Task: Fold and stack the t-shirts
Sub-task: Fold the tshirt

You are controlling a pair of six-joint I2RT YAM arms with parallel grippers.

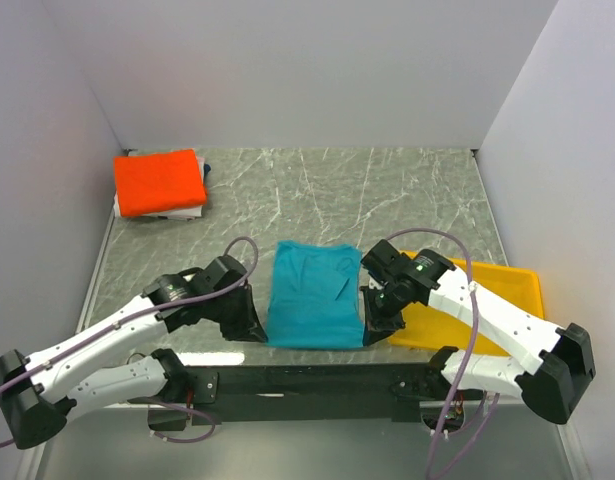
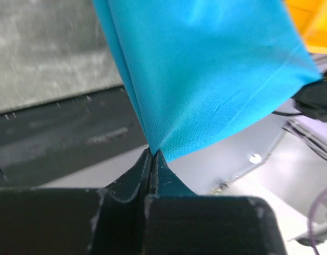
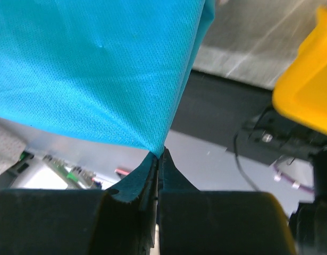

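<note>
Both left claw (image 2: 152, 152) and right claw (image 3: 159, 154) clamped on teal t-shirt (image 1: 312, 295) | yellow tray (image 1: 509, 281) at right | orange-red t-shirt (image 1: 159, 182) far-left

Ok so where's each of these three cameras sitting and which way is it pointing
Top external: above and behind the bases, looking down on the table; both arms show, teal t-shirt between them.
Left wrist: on the left arm, looking along its shut left hand pinching the shirt's corner.
Right wrist: likewise behind the shut right hand, same shirt.
Shared: both wrist views catch the yellow tray.
</note>
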